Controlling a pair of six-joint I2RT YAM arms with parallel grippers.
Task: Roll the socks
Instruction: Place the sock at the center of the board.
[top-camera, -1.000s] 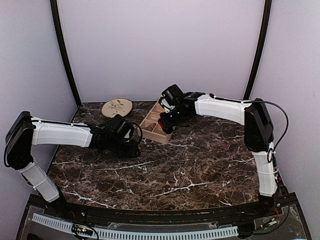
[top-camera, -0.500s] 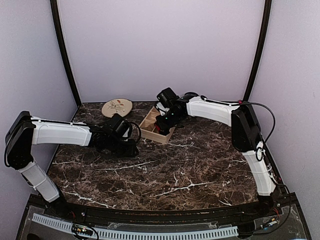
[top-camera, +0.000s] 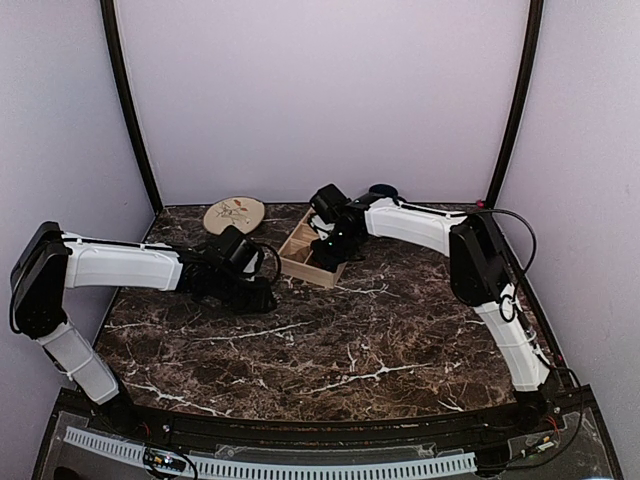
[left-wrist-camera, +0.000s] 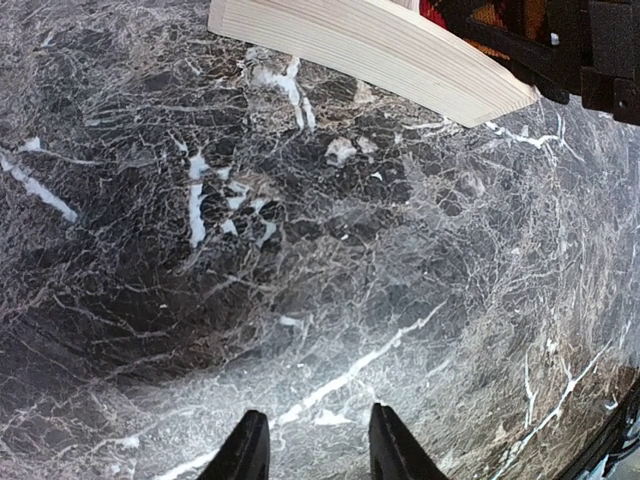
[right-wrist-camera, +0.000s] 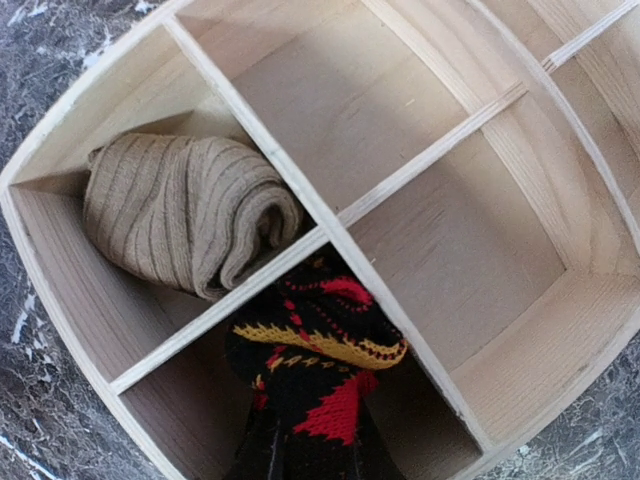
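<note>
A wooden divided box (right-wrist-camera: 340, 100) stands on the marble table, also in the top view (top-camera: 303, 263). A rolled beige sock (right-wrist-camera: 185, 210) lies in one corner compartment. My right gripper (right-wrist-camera: 310, 455) is shut on a rolled black sock with red and yellow pattern (right-wrist-camera: 315, 360) and holds it down inside the neighbouring compartment; in the top view the gripper (top-camera: 326, 248) is over the box. My left gripper (left-wrist-camera: 310, 440) is open and empty, low over bare marble just left of the box (left-wrist-camera: 380, 45); it also shows in the top view (top-camera: 262, 298).
A round patterned plate (top-camera: 234, 214) lies at the back left by the wall. A dark round object (top-camera: 383, 190) sits at the back behind the right arm. The box's other compartments hold nothing. Purple walls close the table on three sides.
My right arm has shifted left, its gripper staying over the box. My left arm has shifted only slightly.
</note>
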